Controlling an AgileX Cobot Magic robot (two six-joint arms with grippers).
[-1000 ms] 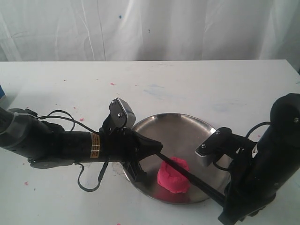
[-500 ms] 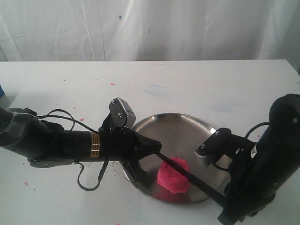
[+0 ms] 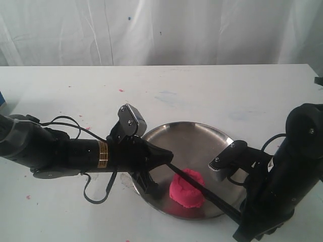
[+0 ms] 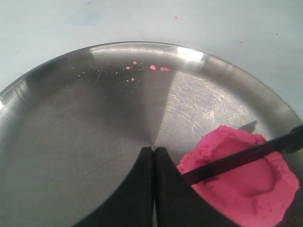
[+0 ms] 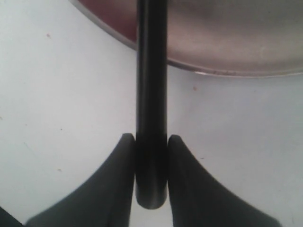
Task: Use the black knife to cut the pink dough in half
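The pink dough [image 3: 184, 196], one round lump with a dented top, sits in the near part of the steel plate [image 3: 192, 126]. The black knife [image 3: 207, 192] lies slantwise across the top of the dough [image 4: 251, 194], its blade [image 4: 236, 161] resting in the dent. My right gripper [image 3: 241, 221] is just off the plate's near right rim, shut on the knife handle [image 5: 151, 94], with a finger on each side [image 5: 151, 142]. My left gripper [image 3: 170, 155] hovers over the plate's left side, shut [image 4: 154, 150] with nothing between its fingers. The blade's tip reaches the outer side of one finger.
Tiny pink crumbs [image 4: 158, 68] dot the right side of the plate [image 4: 94, 118], and more [image 3: 121, 91] speckle the white table. A blue object [image 3: 2, 97] pokes in at the far left edge. A white curtain [image 3: 161, 30] hangs behind the table.
Almost nothing: the right arm has shifted a little, while the knife stays across the dough and the left gripper keeps its place.
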